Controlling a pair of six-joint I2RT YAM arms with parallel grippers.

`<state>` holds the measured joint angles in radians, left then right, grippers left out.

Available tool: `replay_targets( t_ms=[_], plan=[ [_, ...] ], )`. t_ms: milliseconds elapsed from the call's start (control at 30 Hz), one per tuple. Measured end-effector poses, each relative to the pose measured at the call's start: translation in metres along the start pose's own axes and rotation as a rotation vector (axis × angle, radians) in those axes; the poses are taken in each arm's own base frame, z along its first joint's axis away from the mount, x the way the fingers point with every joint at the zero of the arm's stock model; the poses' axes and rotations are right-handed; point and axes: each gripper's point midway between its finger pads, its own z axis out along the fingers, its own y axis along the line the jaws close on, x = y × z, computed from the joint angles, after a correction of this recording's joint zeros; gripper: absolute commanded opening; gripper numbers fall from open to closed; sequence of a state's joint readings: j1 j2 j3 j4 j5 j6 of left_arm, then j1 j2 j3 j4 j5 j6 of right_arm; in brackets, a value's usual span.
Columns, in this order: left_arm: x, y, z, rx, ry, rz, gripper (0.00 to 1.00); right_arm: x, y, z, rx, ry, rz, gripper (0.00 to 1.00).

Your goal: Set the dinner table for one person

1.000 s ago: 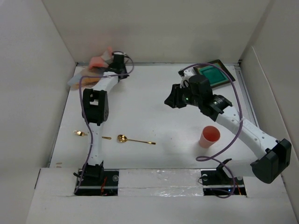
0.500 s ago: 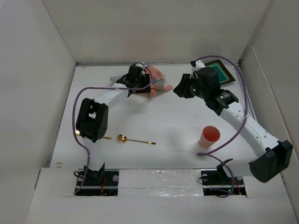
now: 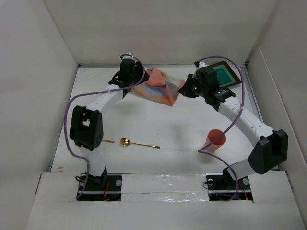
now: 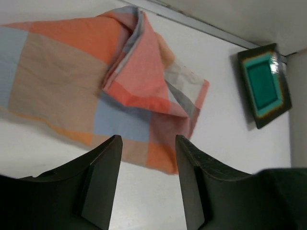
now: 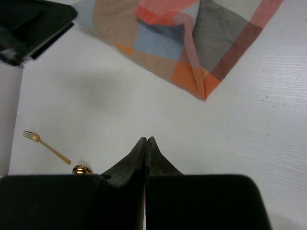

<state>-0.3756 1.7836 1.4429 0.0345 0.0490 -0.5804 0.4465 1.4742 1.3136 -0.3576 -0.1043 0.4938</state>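
White dinner table (image 3: 158, 120): you have bare top across the middle and near side, where the setting belongs. Nothing is laid there yet.
Orange-and-grey checked mat (image 3: 160, 88): it lies rumpled at the far centre, with one flap folded over itself. Its long axis runs left to right along the far wall.
Your left gripper (image 3: 135, 80): it hangs above the mat's left end, with its fingers part open and holding nothing.
Your right gripper (image 3: 185, 89): it sits at the mat's right corner, with its fingers pressed together on nothing.
Deciding relation: the mat lies between your two grippers, about equally near each. My judgement is that the left one suits the pickup better, since it is already part open.
Green plate (image 3: 221, 75): far right corner, just right of the mat.
Pink cup (image 3: 215, 139): upright, near right.
Gold spoon (image 3: 138, 143): near left, with its handle pointing right.
Gold fork (image 5: 45, 146): just left of the spoon.
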Motion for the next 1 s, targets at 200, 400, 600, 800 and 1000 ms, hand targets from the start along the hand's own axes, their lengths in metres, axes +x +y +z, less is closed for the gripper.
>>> replay_targets(
  t_ms=[200, 400, 600, 800, 1000],
  plan=[
    [0.058, 0.042, 0.076, -0.076, 0.163, -0.067, 0.49, -0.007, 0.004, -0.009, 0.0, -0.033, -0.001, 0.17],
    [0.099, 0.057, 0.087, -0.089, 0.238, -0.204, 0.54, -0.003, 0.009, -0.021, -0.016, -0.043, -0.007, 0.28],
    [0.071, 0.048, 0.098, -0.04, 0.13, -0.326, 0.53, 0.004, 0.009, -0.022, -0.016, -0.029, -0.009, 0.28],
    [0.062, 0.051, 0.108, -0.023, 0.07, -0.413, 0.49, 0.006, 0.012, -0.023, -0.025, -0.022, -0.012, 0.29],
    [0.074, 0.067, 0.131, -0.072, 0.07, -0.441, 0.44, 0.007, 0.013, -0.025, -0.029, -0.018, -0.013, 0.29]
  ],
)
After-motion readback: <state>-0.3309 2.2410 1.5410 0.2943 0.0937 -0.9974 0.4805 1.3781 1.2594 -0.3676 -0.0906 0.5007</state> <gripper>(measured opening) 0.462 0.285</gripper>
